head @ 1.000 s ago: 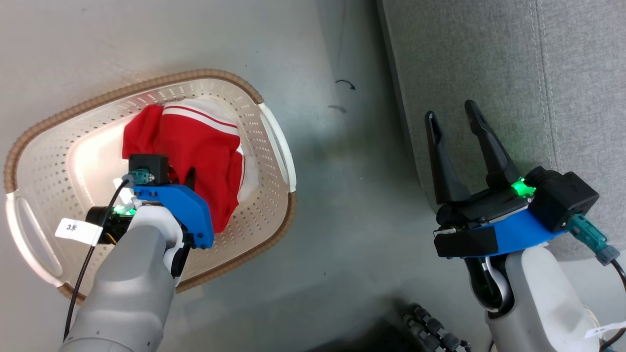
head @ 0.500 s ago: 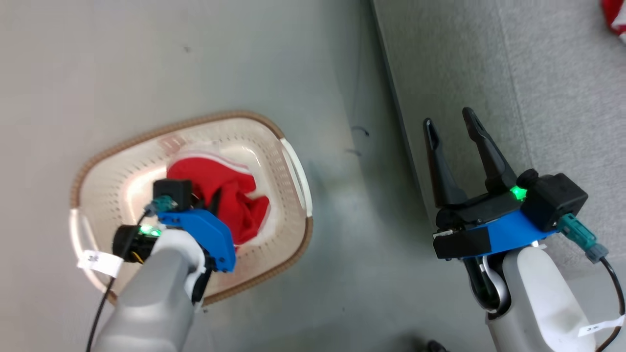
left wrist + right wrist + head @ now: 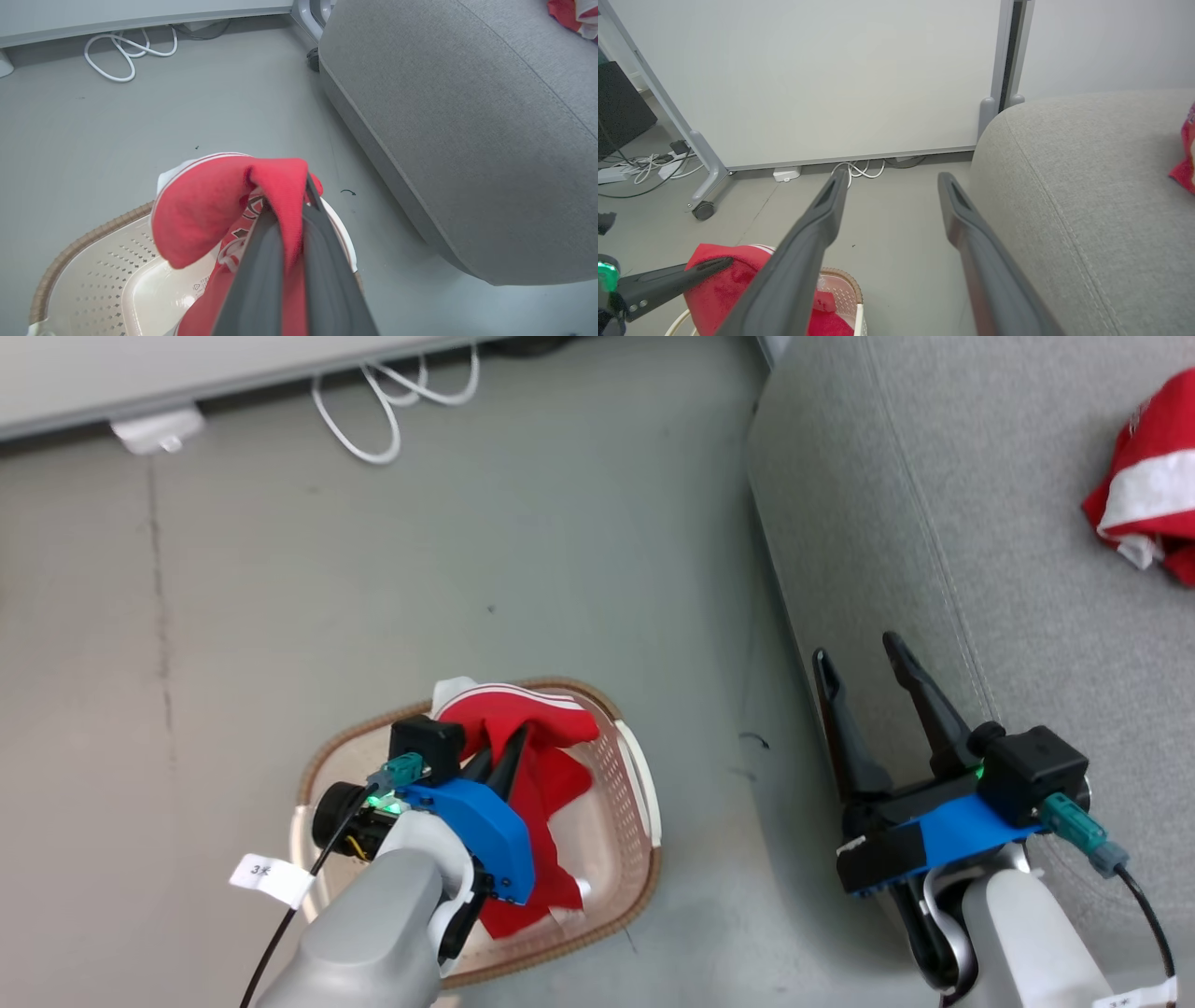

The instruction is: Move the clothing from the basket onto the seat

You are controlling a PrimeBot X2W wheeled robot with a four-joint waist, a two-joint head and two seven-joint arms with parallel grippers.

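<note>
My left gripper [image 3: 504,751] is shut on a red garment with white stripes [image 3: 546,775], pinching a fold between the fingertips [image 3: 287,196]. The cloth [image 3: 201,210] hangs raised above the cream basket [image 3: 644,887], its lower end still trailing down inside the brown rim [image 3: 93,280]. To the right stands the grey seat [image 3: 980,523]. A second red and white garment [image 3: 1144,495] lies crumpled on it at the far right. My right gripper [image 3: 868,658] is open and holds nothing, hovering by the seat's left edge.
Grey floor lies between the basket and the seat. White cables [image 3: 392,401] and a white power block [image 3: 154,429] lie by the base of a white panel on a wheeled stand [image 3: 703,210] at the back.
The head camera has risen and tilted, so the picture has shifted. My left gripper has lifted the red garment up from the basket floor. The right gripper stays open.
</note>
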